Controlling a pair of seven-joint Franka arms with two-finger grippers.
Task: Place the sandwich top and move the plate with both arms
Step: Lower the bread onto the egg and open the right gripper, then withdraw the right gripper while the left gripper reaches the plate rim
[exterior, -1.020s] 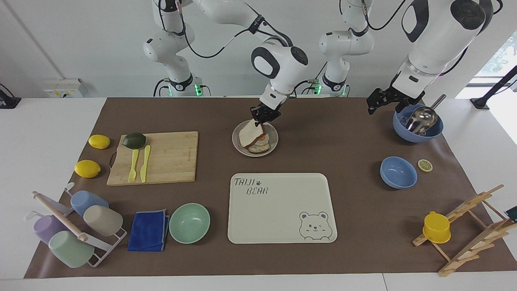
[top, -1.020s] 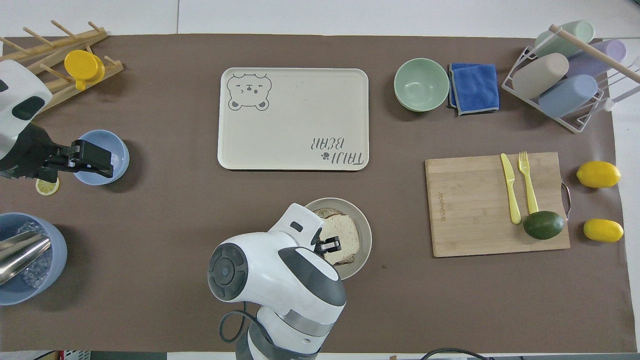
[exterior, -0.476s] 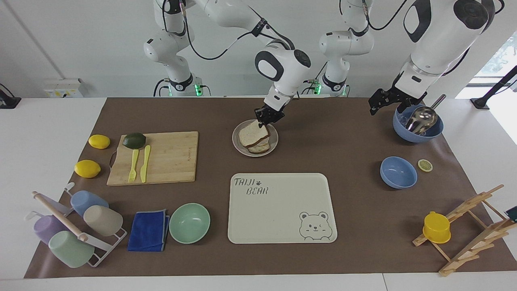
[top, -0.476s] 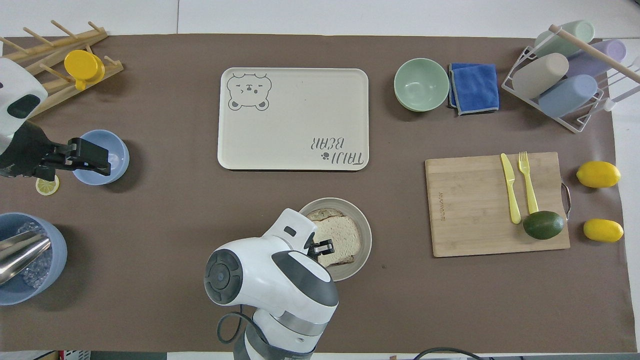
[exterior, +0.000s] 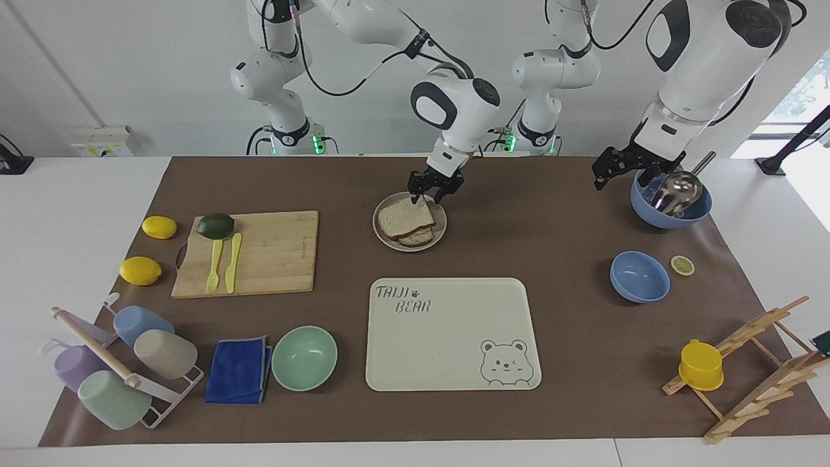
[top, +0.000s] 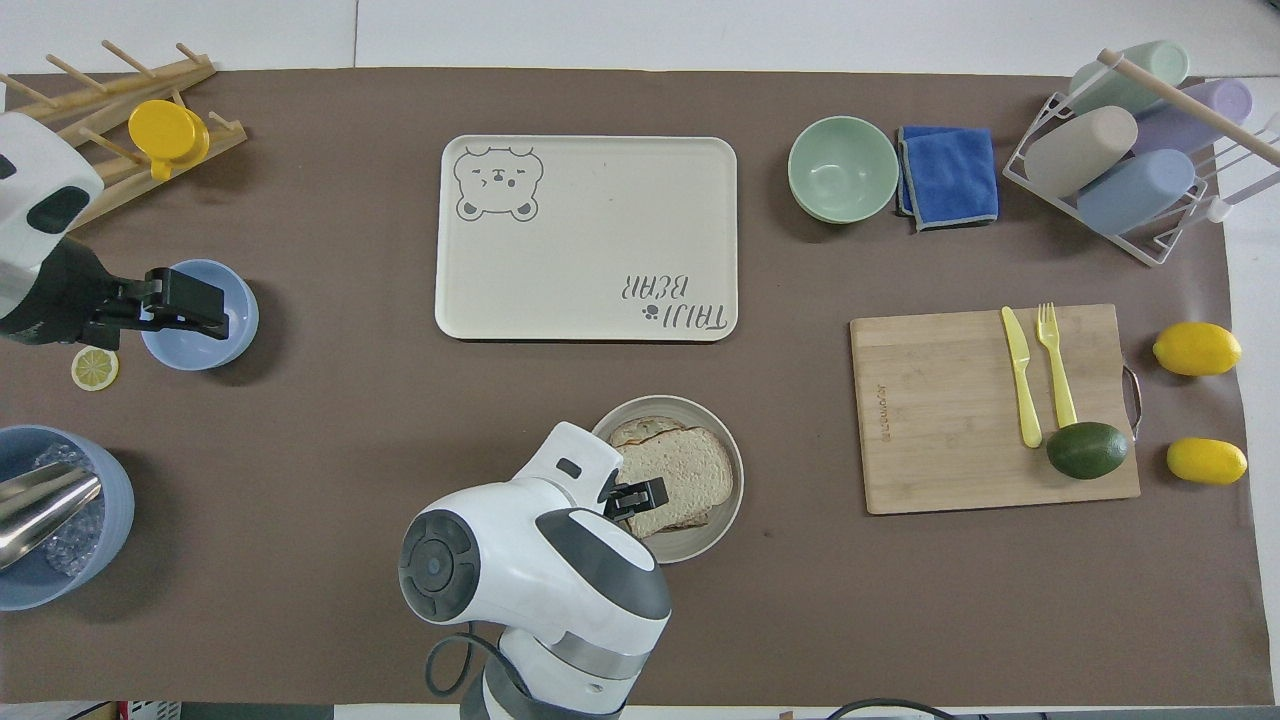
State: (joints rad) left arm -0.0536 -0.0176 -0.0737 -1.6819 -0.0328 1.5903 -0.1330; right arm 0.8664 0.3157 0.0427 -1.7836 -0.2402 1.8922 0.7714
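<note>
Released since the earlier frame, sandwich top (exterior: 405,215) is lying flat on the plate (exterior: 441,232) beneath the right gripper (exterior: 435,191), whose jaws are standing wide; left gripper (exterior: 615,170) is waiting, wide.

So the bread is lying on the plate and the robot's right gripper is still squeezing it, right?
Not quite. The bread does lie on the plate, but the right gripper is open just above it and not squeezing, as the facing view shows.
</note>
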